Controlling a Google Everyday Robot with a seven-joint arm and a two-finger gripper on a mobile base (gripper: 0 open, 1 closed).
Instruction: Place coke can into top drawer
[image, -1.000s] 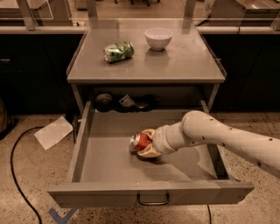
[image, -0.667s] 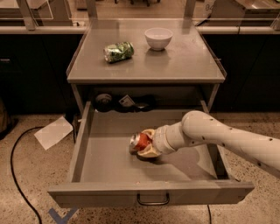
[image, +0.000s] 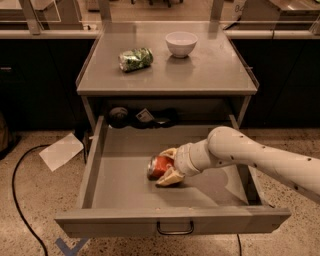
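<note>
Releasing coke can (image: 158, 165), claw (image: 166, 168) sits inside top drawer (image: 125, 223).

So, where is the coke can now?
In the camera view, the coke can lies inside the open top drawer, near its centre, with the gripper opening round it.

The grey table (image: 210, 75) carries a white bowl (image: 181, 43) near its back edge. Just left of the bowl and a little nearer the front, a green can (image: 135, 58) lies on its side. In front of and below the bowl the top drawer (image: 120, 190) stands open; the coke can (image: 155, 166) lies on the drawer bottom, with the gripper (image: 165, 168) opening round it. On the speckled floor (image: 30, 225), well left of the bowl, lie a paper (image: 61, 151) and a black cable (image: 15, 200).
</note>
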